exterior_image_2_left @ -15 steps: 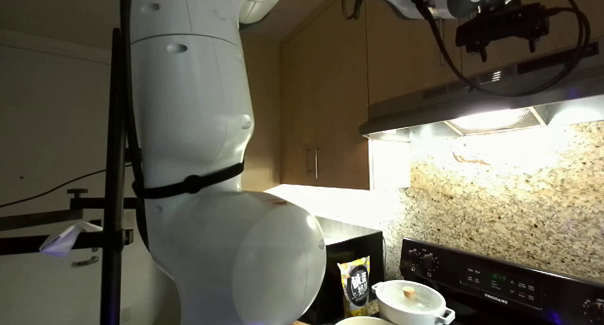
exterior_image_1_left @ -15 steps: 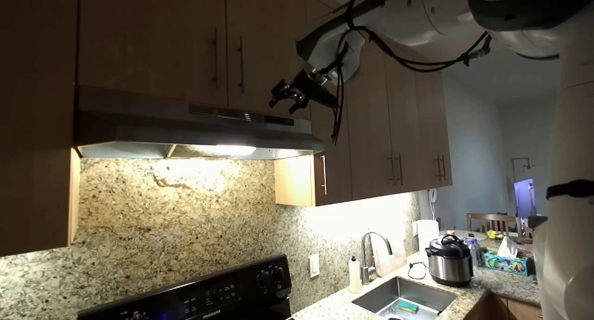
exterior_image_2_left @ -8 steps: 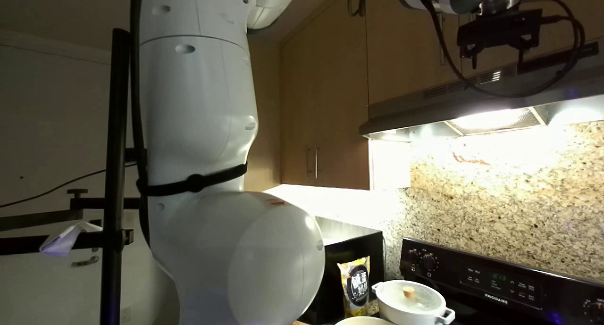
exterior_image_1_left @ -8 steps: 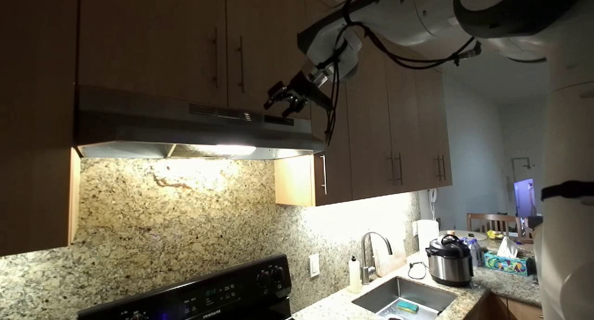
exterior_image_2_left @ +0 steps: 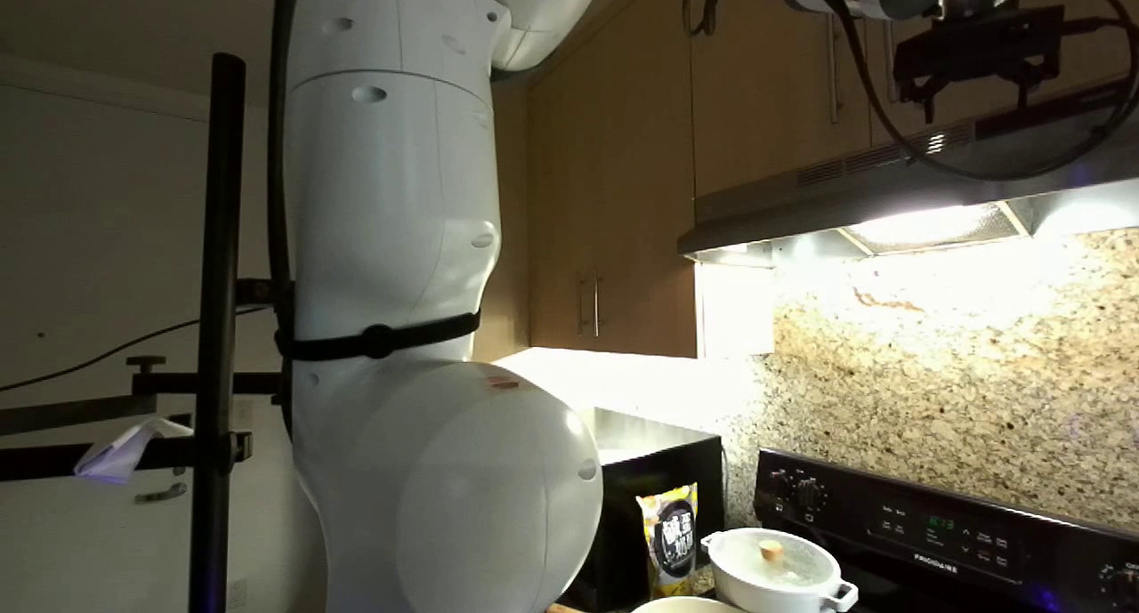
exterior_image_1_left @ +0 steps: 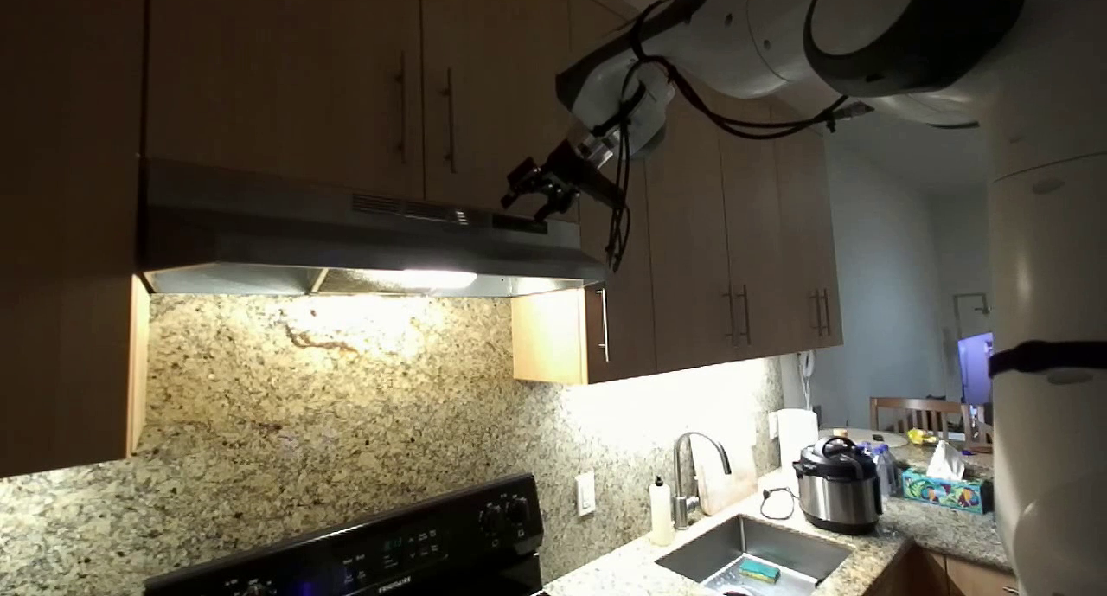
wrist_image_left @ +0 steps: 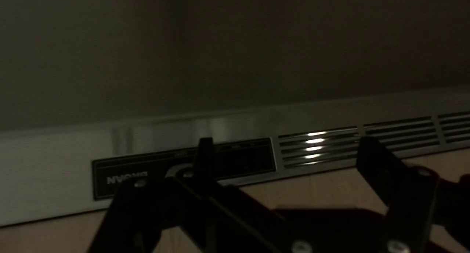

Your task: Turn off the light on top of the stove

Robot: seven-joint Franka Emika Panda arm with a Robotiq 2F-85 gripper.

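Observation:
The stove hood light is lit under the hood and shows in both exterior views (exterior_image_1_left: 437, 279) (exterior_image_2_left: 921, 226). The grey hood (exterior_image_1_left: 363, 241) has a dark control strip (exterior_image_1_left: 521, 224) on its front face, right of the vent slots. In the wrist view the strip (wrist_image_left: 244, 157) appears upside down, with BROAN lettering, partly covered by one finger. My gripper (exterior_image_1_left: 524, 210) is open and empty, just in front of and above the strip. It also shows in an exterior view (exterior_image_2_left: 975, 110) and in the wrist view (wrist_image_left: 286, 141), its fingers spanning strip and vents. Contact cannot be told.
Wooden cabinets (exterior_image_1_left: 493, 86) with bar handles stand above the hood. The black stove panel (exterior_image_1_left: 393, 548) is below. A cable loop (exterior_image_2_left: 979, 177) hangs from the wrist before the hood. A white pot (exterior_image_2_left: 774, 573) stands on the stove. A sink (exterior_image_1_left: 752, 557) lies beside it.
The gripper dipped toward the hood, then shifted a little along it toward the right in both exterior views. The arm's upper links swung left in one exterior view. The light stays lit.

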